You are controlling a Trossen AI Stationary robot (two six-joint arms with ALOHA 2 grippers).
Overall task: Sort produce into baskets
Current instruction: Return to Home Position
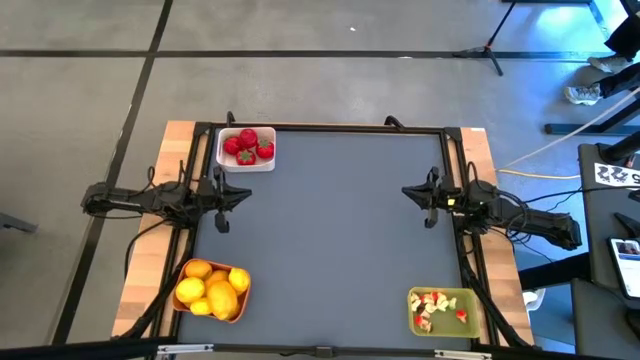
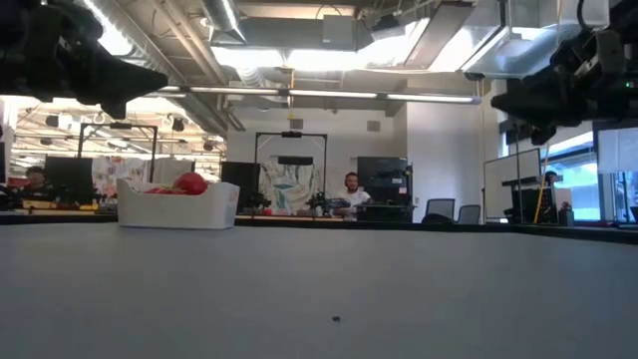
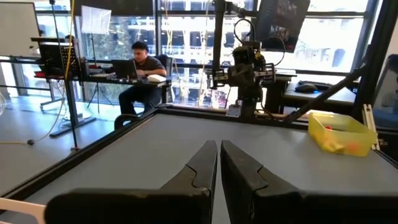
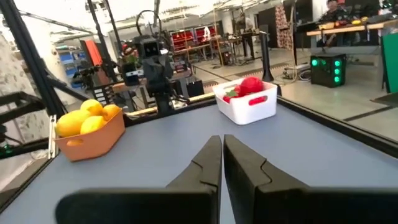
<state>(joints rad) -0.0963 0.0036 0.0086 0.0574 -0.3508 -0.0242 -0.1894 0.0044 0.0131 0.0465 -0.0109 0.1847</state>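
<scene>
Left side first: left gripper (image 1: 243, 192) hovers over the left edge of the mat (image 1: 340, 240), fingers (image 3: 202, 165) pinched together, nothing in them. White basket (image 1: 246, 166) sits at the mat's far left corner with the tomatoes (image 1: 248, 145) inside. Orange basket (image 1: 180, 300) is at the near left corner, full of lemons (image 1: 222, 298), some looking more orange. Mat centre is bare, with no loose produce on it that I can see, so sorting looks done and only parking the arms is left. Right gripper (image 1: 410, 192) hovers over the mat's right edge, fingers (image 4: 208, 158) likewise closed and empty. Olive-green basket (image 1: 445, 292) at the near right corner holds the small pale and red bits (image 1: 432, 308). Room: the whole middle of the mat is open and the arms are well apart from each other. The closest pair is the left gripper and the white basket — near, not touching. A black frame (image 1: 330, 128) runs round the mat with wooden table (image 1: 140, 290) outside it — mind that rim if an arm drops low
</scene>
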